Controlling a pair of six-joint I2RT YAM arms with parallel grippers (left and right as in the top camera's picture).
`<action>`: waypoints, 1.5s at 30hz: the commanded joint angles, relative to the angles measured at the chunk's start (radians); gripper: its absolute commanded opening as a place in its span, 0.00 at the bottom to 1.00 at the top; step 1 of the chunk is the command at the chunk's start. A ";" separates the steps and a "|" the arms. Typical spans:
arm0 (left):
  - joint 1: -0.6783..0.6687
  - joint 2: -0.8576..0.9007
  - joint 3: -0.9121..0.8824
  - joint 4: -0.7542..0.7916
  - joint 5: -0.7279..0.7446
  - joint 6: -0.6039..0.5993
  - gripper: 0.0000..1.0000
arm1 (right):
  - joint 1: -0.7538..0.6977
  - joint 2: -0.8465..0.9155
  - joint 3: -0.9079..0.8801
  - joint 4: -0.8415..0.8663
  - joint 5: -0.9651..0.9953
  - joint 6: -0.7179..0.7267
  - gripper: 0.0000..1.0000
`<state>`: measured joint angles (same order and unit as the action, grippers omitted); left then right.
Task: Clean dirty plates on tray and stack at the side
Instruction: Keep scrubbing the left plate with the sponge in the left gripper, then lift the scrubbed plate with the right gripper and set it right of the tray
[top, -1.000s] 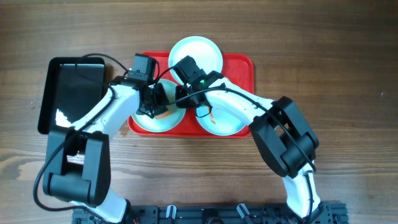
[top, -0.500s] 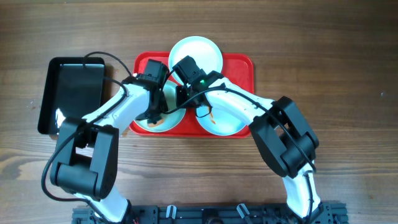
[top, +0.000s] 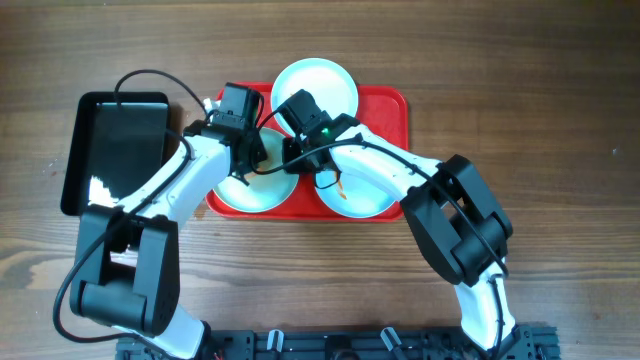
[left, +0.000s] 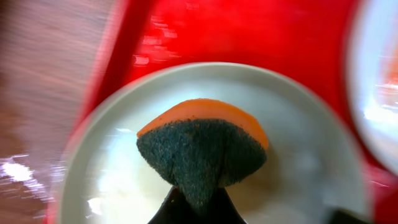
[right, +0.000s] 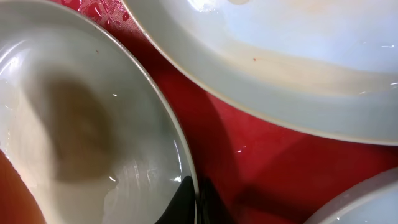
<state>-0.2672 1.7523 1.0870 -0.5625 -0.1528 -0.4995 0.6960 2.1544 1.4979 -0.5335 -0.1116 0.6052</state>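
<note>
On the tray (top: 390, 105) we see all three plates (top: 315, 85), none stacked aside. Our left claw (left: 194, 210) pinches a sponge (left: 202, 146) over the left plate (top: 255, 195); our right claw (right: 194, 205) grips its rim. Most cleaning remains.

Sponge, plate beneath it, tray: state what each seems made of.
Sponge: orange foam faced with a dark green fibrous scouring layer, matte and rough. Plate: pale and glossy with bright highlights; glazed ceramic or melamine, cannot tell which. Tray: red, smooth and shiny with a low rim, probably moulded plastic.
</note>
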 joint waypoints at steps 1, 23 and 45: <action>0.000 0.002 0.012 0.010 0.189 -0.007 0.04 | -0.003 0.014 0.000 -0.009 0.022 0.000 0.04; -0.049 0.161 0.011 -0.097 -0.227 -0.040 0.04 | -0.003 0.014 0.000 -0.009 0.022 0.000 0.04; 0.102 -0.242 0.013 -0.196 -0.218 -0.033 0.04 | -0.003 0.014 0.000 -0.014 0.022 0.023 0.04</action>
<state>-0.1680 1.6283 1.1004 -0.7834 -0.3534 -0.5293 0.6994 2.1544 1.4986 -0.5362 -0.1333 0.6098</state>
